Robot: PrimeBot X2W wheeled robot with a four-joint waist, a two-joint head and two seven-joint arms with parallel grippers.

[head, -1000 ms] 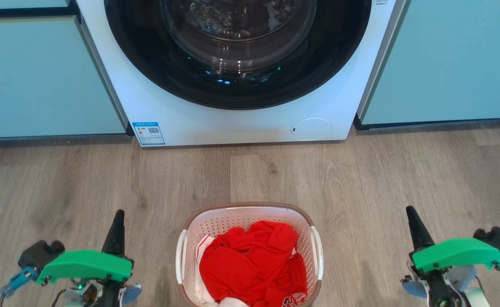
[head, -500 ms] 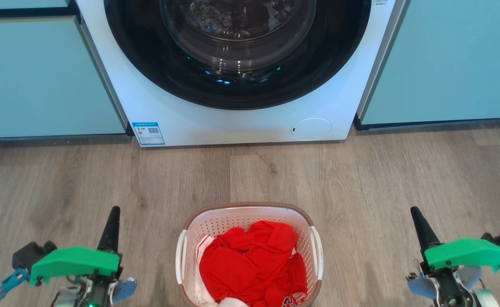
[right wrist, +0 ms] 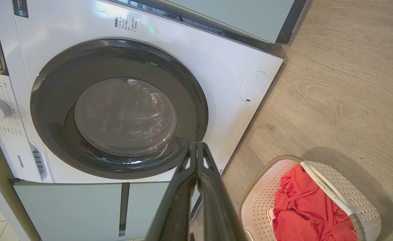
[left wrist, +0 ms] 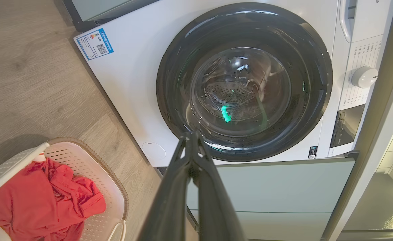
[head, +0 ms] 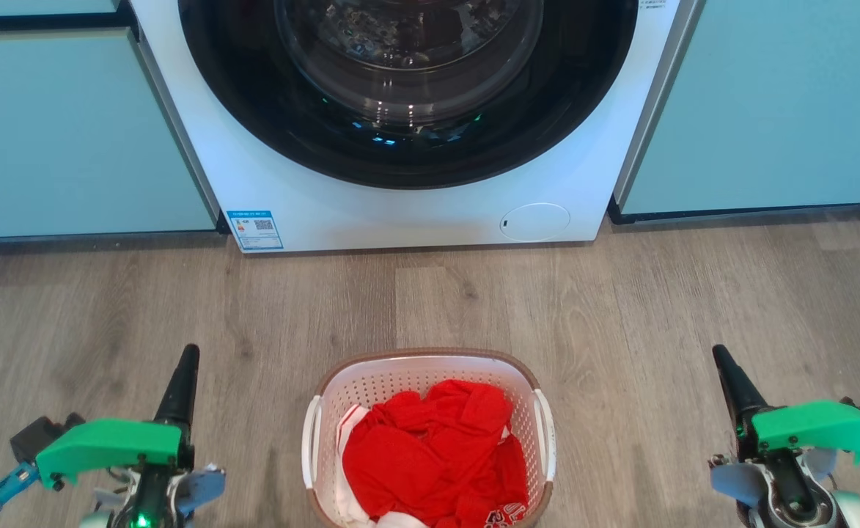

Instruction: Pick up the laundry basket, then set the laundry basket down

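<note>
The laundry basket (head: 371, 385) is white with perforated walls and a brown rim. It stands on the wood floor at the bottom centre of the head view, holding red clothes (head: 430, 455). It also shows as the basket (left wrist: 82, 157) at lower left of the left wrist view and the basket (right wrist: 350, 194) at lower right of the right wrist view. My left gripper (head: 186, 359) is well left of it and my right gripper (head: 721, 359) well right, both apart from it. Each gripper, left (left wrist: 191, 135) and right (right wrist: 195, 145), has its fingertips together and holds nothing.
A white washing machine (head: 408, 213) with a dark round door stands straight ahead, between pale blue cabinets (head: 70, 132). Bare wood floor (head: 437, 301) lies between the machine and the basket and on both sides of it.
Both grippers have drifted outward, away from the basket, the left one leftward and the right one rightward, with their tips slightly higher in the head view. The basket has not moved.
</note>
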